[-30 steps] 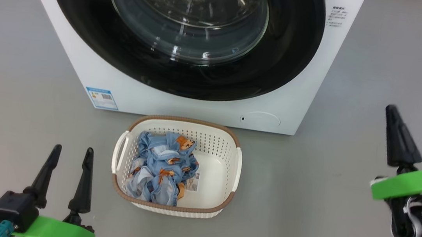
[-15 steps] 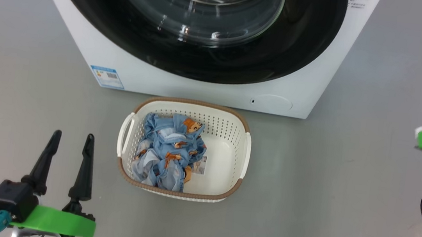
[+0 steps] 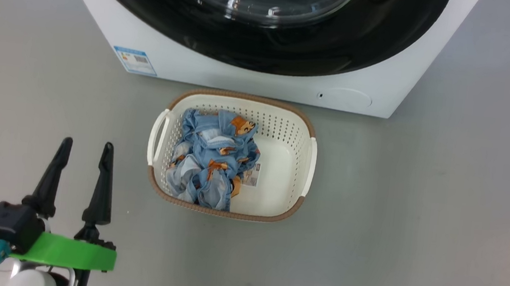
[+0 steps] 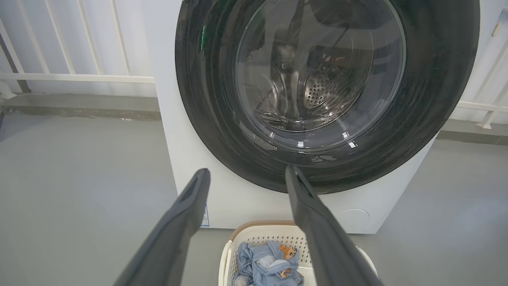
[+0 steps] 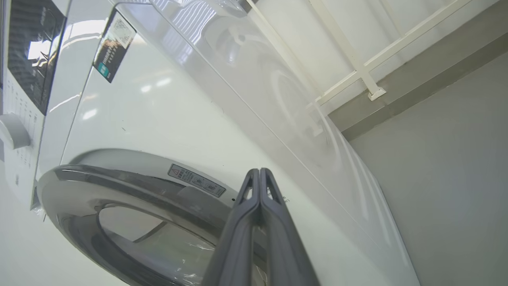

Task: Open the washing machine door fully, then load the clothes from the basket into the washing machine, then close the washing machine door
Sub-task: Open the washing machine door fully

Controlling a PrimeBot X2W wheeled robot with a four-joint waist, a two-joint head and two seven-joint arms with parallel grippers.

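Black-rimmed door [image 4: 206,99] sits shut against the machine [image 3: 178,61], so no step is done: opening, loading and closing are all left. Clothes [image 3: 212,162] fill the left half of the basket [image 3: 280,126] on the floor [image 3: 393,224], just near of the machine. My left jaws hang spread and empty, near left. My right jaws are pressed together by the door's rim.

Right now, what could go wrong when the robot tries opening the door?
The door looks shut, and the right gripper is pinched closed near its glossy rim, so it might slip off. The basket sits close in front of the machine; an arm or the swinging door might bump it.
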